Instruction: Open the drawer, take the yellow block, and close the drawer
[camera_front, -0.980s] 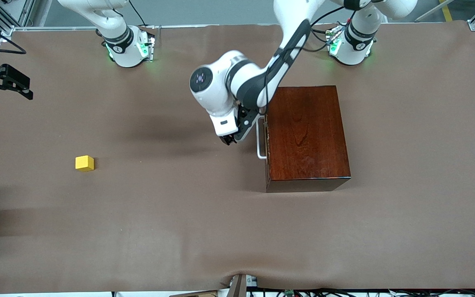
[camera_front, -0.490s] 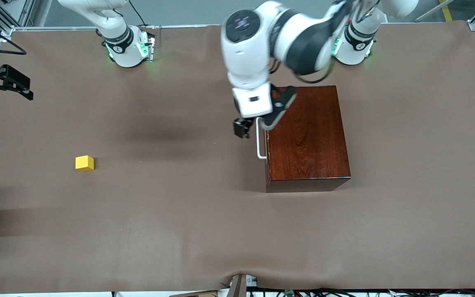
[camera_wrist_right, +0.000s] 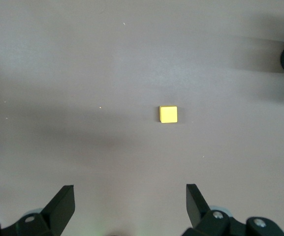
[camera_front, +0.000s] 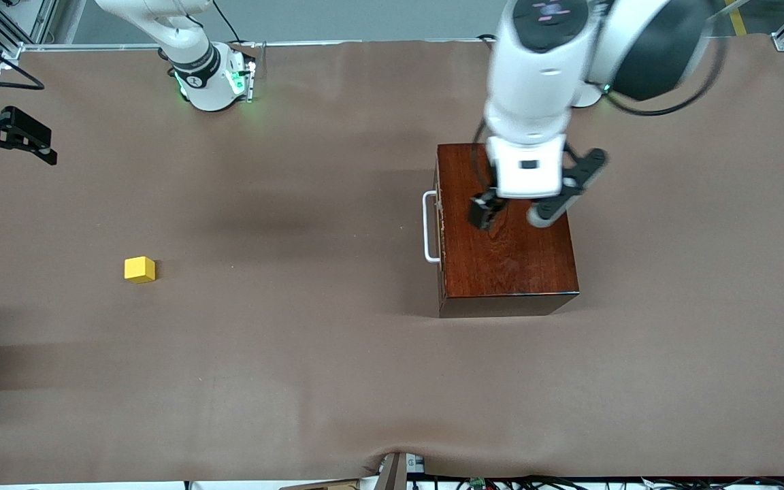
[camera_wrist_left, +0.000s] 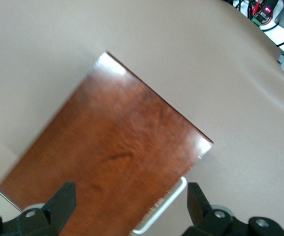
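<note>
On the brown tabletop, toward the left arm's end, sits the glossy reddish-brown wooden box, drawer shut flush, white U-shaped bar handle outside; contents hidden. Left gripper hangs over the box top, jaws spread wide, empty. Yellow block, small matte cube, lies on bare tabletop well apart, toward the right arm's end. Right gripper hangs high over the block, jaws wide, empty.

We held our left gripper raised in the air, fingers spread wide. Our right gripper waited near the table's right-arm end, also spread.
</note>
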Robot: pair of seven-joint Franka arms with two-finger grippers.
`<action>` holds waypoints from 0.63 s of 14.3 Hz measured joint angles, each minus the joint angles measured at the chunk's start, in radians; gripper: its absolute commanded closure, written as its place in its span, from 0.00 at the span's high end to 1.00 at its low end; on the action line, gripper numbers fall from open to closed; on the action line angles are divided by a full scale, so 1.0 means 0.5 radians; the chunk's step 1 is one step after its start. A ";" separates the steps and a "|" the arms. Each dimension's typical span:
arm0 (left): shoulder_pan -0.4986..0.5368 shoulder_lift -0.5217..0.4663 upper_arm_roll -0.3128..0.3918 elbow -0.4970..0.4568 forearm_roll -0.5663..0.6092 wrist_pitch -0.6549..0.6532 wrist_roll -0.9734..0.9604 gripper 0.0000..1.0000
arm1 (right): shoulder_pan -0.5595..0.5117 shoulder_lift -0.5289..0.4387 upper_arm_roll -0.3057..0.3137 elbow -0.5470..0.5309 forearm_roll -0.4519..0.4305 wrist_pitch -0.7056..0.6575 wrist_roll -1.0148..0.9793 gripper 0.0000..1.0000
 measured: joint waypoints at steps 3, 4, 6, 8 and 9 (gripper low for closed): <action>0.162 -0.183 0.000 -0.148 0.002 -0.027 0.445 1.00 | 0.000 0.000 -0.001 0.000 0.017 -0.001 0.000 1.00; 0.222 -0.260 0.000 -0.227 0.003 -0.033 0.609 1.00 | 0.000 0.000 -0.001 -0.001 0.019 -0.001 0.000 1.00; 0.351 -0.421 0.001 -0.405 0.003 -0.031 0.999 1.00 | 0.000 0.000 -0.001 -0.001 0.025 -0.002 0.000 1.00; 0.487 -0.548 0.000 -0.534 0.004 -0.030 1.400 1.00 | -0.001 0.000 -0.002 -0.002 0.060 -0.003 0.004 1.00; 0.562 -0.597 -0.001 -0.581 0.004 -0.030 1.590 1.00 | -0.004 0.000 -0.003 -0.002 0.082 -0.007 0.022 1.00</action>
